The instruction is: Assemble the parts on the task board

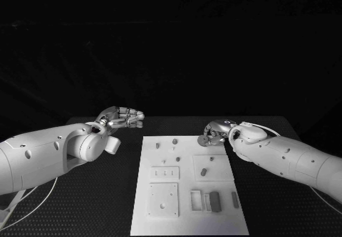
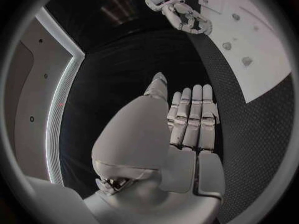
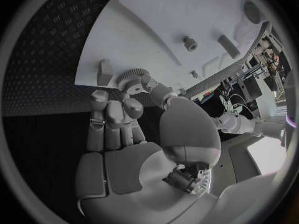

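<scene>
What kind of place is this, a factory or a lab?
Probably a robotics test lab: a white task board with small parts lies on a black table, and the right hand is at a small gear.

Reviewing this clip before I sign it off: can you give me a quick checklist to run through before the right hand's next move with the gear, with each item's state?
1. Right hand holds a part: not yet, its thumb and fingers are still open around a small gear.
2. Gear on the task board: ok, at the board's far right corner.
3. Gear's target spot on the board: cannot tell.
4. Left hand out of the way: ok, off the board's left side, holding nothing, fingers straight.
5. Other parts undisturbed: ok, small pegs stand on the far part of the board.
</scene>
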{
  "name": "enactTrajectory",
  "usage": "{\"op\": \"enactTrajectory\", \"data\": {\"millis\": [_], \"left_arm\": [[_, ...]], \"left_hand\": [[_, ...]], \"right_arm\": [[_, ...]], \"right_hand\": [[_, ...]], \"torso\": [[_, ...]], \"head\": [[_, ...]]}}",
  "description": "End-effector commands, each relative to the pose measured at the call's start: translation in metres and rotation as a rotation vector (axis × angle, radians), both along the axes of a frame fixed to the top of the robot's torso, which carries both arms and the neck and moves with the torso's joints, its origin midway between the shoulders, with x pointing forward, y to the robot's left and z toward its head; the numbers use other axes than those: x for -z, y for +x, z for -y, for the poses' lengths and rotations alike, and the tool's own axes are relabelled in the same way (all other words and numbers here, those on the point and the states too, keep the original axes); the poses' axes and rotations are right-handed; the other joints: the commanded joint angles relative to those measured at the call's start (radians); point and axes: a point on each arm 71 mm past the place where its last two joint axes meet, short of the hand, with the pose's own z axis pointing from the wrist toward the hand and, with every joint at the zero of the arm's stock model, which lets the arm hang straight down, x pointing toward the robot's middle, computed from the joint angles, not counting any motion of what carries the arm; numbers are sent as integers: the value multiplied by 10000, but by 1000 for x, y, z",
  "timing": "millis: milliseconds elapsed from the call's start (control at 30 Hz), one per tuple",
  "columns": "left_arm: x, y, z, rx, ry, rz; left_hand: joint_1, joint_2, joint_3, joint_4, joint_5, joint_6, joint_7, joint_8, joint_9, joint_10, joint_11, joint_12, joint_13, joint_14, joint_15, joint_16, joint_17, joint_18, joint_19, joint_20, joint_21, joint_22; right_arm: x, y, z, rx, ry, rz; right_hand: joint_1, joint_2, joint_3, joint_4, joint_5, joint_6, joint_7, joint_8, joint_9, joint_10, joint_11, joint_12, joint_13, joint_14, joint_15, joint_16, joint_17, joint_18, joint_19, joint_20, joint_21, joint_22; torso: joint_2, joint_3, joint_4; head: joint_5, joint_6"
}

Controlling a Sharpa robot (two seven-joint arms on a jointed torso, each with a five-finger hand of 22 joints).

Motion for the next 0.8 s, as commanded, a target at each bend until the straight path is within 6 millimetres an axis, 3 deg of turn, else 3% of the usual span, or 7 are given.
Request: {"op": "enactTrajectory", "data": {"millis": [33, 800], "left_arm": [[-1, 0, 3, 183, -61, 20], [-1, 0, 3, 192, -54, -8]], "left_hand": [[48, 91, -49, -12, -53, -35, -10, -33, -15, -68, -22, -32, -13, -12, 26, -67, 13, 136, 25, 43, -50, -13], [65, 90, -51, -14, -53, -49, 13, -41, -20, -74, -14, -44, -12, -9, 27, -79, 28, 135, 29, 42, -58, -14]], "right_arm": [[2, -1, -2, -166, -145, -125], [6, 2, -8, -85, -223, -227]], "right_hand": [[31, 105, -6, -46, 60, 76, -10, 37, 10, -45, -12, 55, 13, 74, -20, 65, 14, 296, -86, -3, -24, 85], [-177, 79, -94, -13, 60, 82, -9, 38, -7, -56, -12, 62, 7, 73, -21, 74, 15, 296, -88, 15, -27, 82]], "torso": [[-2, -2, -2], [2, -2, 3]], "head": [[-1, -9], [32, -70]]}}
